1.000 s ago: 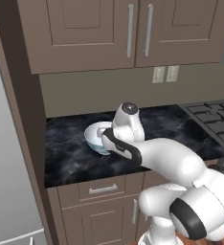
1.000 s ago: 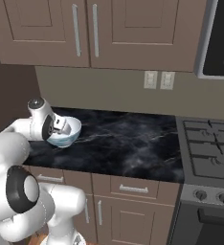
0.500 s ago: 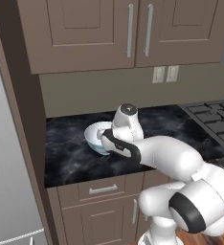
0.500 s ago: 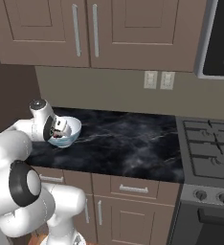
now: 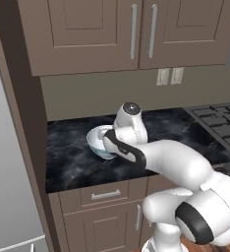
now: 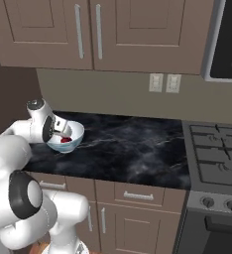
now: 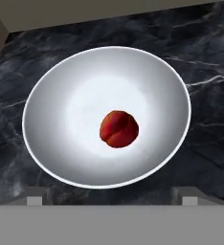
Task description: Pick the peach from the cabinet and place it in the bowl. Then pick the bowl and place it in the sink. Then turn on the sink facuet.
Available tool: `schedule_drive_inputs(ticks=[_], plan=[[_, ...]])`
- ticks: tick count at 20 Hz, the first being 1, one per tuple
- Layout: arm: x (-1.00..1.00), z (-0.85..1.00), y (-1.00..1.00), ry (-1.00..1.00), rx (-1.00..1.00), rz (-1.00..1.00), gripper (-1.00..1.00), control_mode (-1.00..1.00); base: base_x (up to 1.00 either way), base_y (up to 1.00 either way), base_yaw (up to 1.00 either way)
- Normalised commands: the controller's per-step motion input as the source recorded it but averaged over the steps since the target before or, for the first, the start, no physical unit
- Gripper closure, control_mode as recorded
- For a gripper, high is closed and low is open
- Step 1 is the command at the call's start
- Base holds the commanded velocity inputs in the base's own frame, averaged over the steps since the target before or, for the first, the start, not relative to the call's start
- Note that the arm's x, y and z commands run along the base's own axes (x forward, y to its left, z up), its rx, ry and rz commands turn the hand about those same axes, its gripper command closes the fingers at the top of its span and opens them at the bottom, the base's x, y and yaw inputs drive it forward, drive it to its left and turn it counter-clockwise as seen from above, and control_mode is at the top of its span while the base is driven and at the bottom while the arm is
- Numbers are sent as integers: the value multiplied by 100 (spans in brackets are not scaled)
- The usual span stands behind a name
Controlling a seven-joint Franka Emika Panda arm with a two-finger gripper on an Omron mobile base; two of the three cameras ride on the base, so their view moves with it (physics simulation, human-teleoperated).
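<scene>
The gripper [image 7: 111, 197] is hanging with its jaws now spread wide, having just let go of the peach [image 7: 119, 129], which is sitting directly below it in the bowl [image 7: 51, 148], so the bowl is becoming the next pick.
</scene>
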Motion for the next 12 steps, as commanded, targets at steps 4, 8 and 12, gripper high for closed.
schedule_drive_inputs(ticks=[4,8,12], plan=[[-25,73,34,-1,0,6,-100,-100,0,0,0],[-36,17,37,0,-10,19,-100,-100,0,0,0],[-24,-1,11,2,-21,31,-100,-100,0,0,0]])
